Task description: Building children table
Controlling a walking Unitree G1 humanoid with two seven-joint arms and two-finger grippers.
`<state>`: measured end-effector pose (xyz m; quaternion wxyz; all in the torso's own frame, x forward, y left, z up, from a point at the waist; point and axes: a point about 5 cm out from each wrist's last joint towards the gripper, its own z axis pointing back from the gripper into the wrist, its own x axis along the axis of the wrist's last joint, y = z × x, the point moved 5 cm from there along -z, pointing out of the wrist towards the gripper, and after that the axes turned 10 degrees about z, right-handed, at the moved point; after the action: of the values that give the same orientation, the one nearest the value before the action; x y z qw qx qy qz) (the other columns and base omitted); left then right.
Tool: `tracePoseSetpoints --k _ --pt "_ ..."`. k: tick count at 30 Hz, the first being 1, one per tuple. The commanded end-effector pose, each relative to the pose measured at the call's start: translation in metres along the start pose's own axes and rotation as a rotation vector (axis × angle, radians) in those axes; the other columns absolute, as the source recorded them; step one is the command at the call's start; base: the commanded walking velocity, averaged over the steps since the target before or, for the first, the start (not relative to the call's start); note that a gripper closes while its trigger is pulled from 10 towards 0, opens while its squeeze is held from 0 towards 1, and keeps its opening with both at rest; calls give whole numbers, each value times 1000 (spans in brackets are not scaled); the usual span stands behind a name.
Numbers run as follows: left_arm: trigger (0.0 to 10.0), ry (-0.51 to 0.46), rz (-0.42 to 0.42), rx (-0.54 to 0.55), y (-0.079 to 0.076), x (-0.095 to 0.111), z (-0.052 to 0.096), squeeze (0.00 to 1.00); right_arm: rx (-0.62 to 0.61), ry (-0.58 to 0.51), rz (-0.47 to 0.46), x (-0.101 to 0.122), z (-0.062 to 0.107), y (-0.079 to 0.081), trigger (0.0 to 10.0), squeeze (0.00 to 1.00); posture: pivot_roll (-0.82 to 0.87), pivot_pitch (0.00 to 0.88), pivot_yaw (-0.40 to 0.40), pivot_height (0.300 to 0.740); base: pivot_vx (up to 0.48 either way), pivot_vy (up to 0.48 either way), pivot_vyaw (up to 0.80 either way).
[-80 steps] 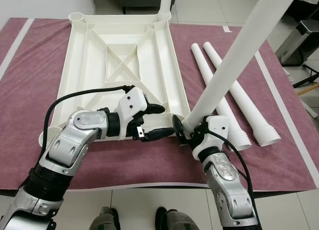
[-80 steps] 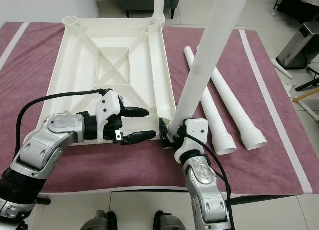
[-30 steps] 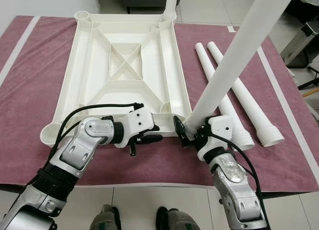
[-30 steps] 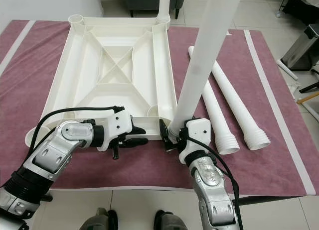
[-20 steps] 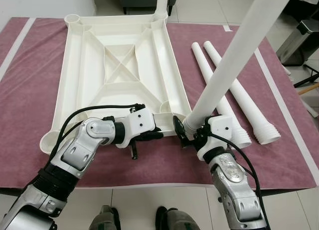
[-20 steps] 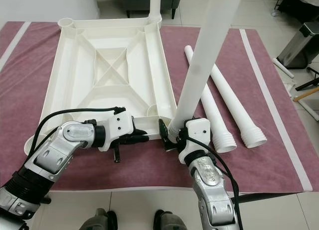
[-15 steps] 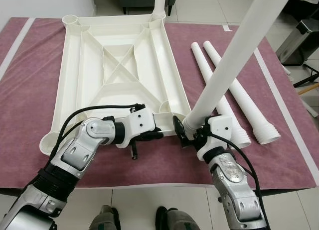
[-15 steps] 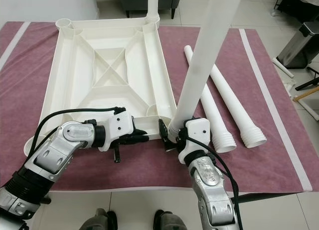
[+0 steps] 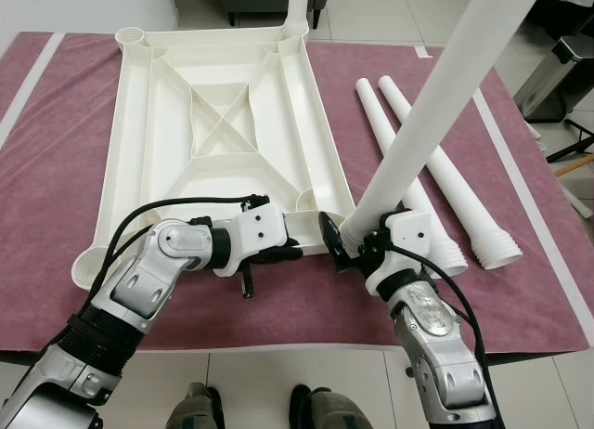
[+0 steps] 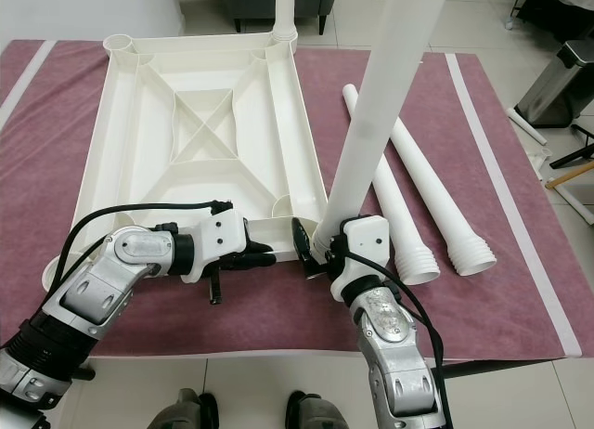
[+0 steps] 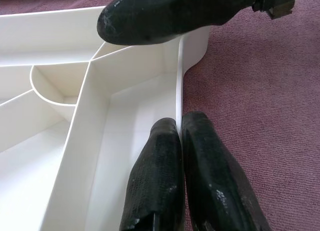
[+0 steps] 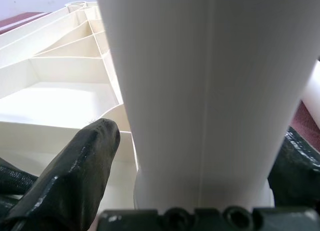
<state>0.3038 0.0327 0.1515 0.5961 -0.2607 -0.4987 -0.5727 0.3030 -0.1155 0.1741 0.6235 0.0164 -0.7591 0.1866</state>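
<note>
A white plastic table top (image 9: pixel 132 141) lies upside down on a maroon cloth. One white leg (image 9: pixel 297 6) stands in its far right corner. My left gripper (image 9: pixel 286 253) is shut on the thin near rim (image 11: pixel 178 86), one finger on each side of the wall. My right gripper (image 9: pixel 349 243) is open around the lower end of a long white leg (image 9: pixel 436 95). That leg tilts up to the right, with its foot in the near right corner socket (image 10: pixel 283 206). In the right wrist view the leg (image 12: pixel 210 91) stands between the black fingers (image 12: pixel 75 161).
Two loose white legs (image 9: pixel 373 113) (image 9: pixel 464 197) lie side by side on the cloth to the right of the table top. A grey bin (image 9: pixel 566 67) stands on the floor at the far right. The table's front edge runs just below both arms.
My left gripper was open above the near rim 2.7 s ago; it has since dropped and shut on the rim. The right gripper is open around the tilted leg.
</note>
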Motion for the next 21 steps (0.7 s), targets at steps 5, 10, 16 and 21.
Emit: tracePoseSetpoints --k 5,10,16,21 --pt "10000 14 23 19 2 -8 5 0 55 -56 90 16 3 2 10000 0 40 180 31 740 0 0 0" --pt "10000 13 24 14 2 -8 5 0 72 -77 132 23 5 -2 10000 0 36 181 30 740 0 0 0" --pt "10000 9 26 10 1 -7 5 0 103 -91 175 29 6 -7 10000 0 33 183 32 740 0 0 0" --pt "10000 7 27 5 1 -7 5 0 160 -104 186 36 2 -11 10000 0 33 184 34 740 0 0 0"
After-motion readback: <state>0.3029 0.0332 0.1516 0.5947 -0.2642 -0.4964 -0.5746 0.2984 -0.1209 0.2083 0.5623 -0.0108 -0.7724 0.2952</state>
